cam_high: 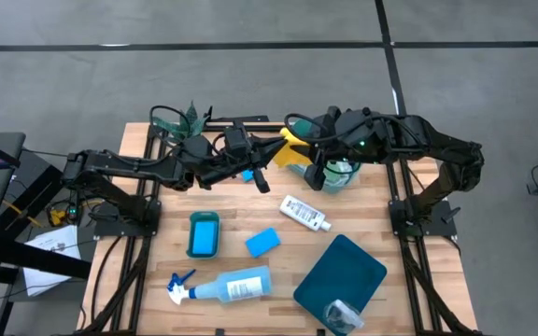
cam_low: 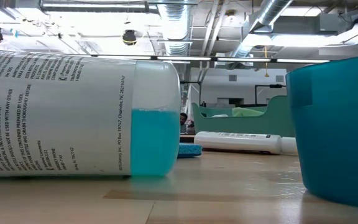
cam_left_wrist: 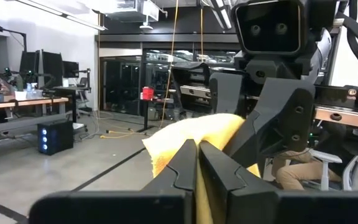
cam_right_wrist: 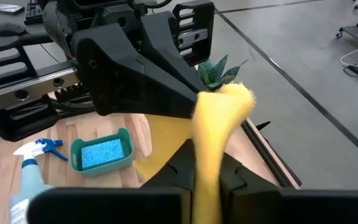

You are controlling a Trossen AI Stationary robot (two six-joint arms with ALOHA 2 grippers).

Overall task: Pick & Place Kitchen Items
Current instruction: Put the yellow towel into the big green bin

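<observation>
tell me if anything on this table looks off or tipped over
The pale-blue spray bottle lies on its side near the front edge, not upright. The small white bottle lies flat too. Both grippers, left and right, pinch the same yellow cloth in the air at the back.

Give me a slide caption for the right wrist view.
Both grippers, right gripper and left gripper, shut on the yellow cloth above the table, blue sponge in its small teal tray behind.
</observation>
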